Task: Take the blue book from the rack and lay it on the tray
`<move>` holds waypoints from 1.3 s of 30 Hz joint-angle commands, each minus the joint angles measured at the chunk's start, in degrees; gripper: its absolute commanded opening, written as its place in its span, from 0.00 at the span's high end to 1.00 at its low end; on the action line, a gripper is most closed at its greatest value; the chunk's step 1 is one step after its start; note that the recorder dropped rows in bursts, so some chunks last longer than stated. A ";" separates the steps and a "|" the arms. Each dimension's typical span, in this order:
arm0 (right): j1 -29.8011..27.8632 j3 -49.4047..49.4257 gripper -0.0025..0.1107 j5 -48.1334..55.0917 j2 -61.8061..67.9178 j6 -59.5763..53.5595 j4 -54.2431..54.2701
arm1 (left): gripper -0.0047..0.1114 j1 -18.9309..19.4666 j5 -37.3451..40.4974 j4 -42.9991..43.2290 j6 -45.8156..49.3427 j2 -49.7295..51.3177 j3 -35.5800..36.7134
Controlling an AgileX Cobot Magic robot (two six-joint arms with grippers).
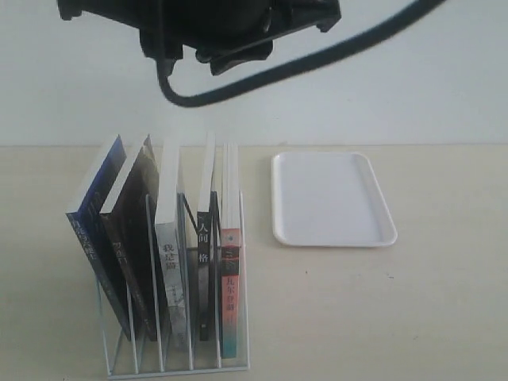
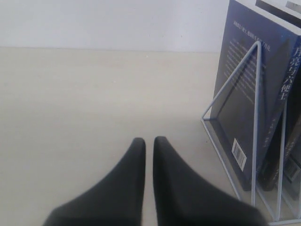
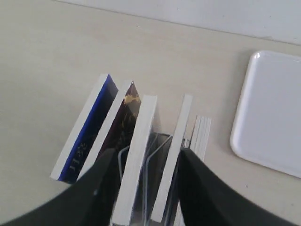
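Observation:
The blue book (image 1: 95, 208) stands leaning at the left end of the white wire rack (image 1: 178, 363). The left wrist view shows its dark blue back with a barcode (image 2: 244, 94) behind a rack wire (image 2: 257, 94). My left gripper (image 2: 149, 141) is shut on nothing, low over the table beside the rack and apart from the book. My right gripper (image 3: 146, 157) hangs open above the rack's middle books, to one side of the blue book (image 3: 91, 132). The white tray (image 1: 329, 198) lies flat to the right of the rack, with nothing on it (image 3: 273, 113).
The rack also holds a dark brown-black book (image 1: 131, 230), a white-spined book (image 1: 171, 238), a thin black-spined book (image 1: 205, 238) and a pink-red spined book (image 1: 230, 270). A black arm with a cable (image 1: 214, 24) hangs at the top of the exterior view.

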 commanded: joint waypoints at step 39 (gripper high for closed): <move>2.87 -17.72 0.62 2.33 23.09 -1.18 -0.91 | 0.91 0.23 -0.24 0.17 -0.49 -0.20 0.20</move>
